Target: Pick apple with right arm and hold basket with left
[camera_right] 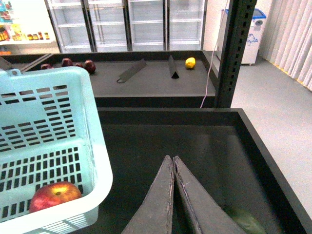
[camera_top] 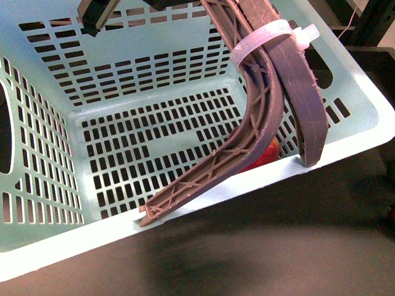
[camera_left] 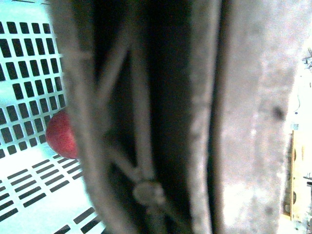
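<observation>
The pale mint-green basket [camera_top: 154, 148] fills the front view, tilted, with my left gripper's two brown ribbed fingers [camera_top: 265, 117], with a white zip tie [camera_top: 271, 38] on them, in front of it. The red apple [camera_top: 264, 157] lies inside on the slotted floor, mostly hidden behind a finger of my left gripper; it also shows in the left wrist view [camera_left: 61, 134] and in the right wrist view [camera_right: 54, 195]. My left gripper is holding the basket, and its fingers fill the left wrist view [camera_left: 170, 122] in blur. My right gripper [camera_right: 173, 158] is shut and empty, outside the basket [camera_right: 53, 146], over the dark bin.
A dark black bin [camera_right: 195, 141] lies under my right gripper, with a greenish object [camera_right: 246, 220] in its near corner. Behind it a dark shelf holds several small dark red fruits [camera_right: 73, 64] and a yellow fruit [camera_right: 190, 62]. A black post [camera_right: 234, 53] stands beside it.
</observation>
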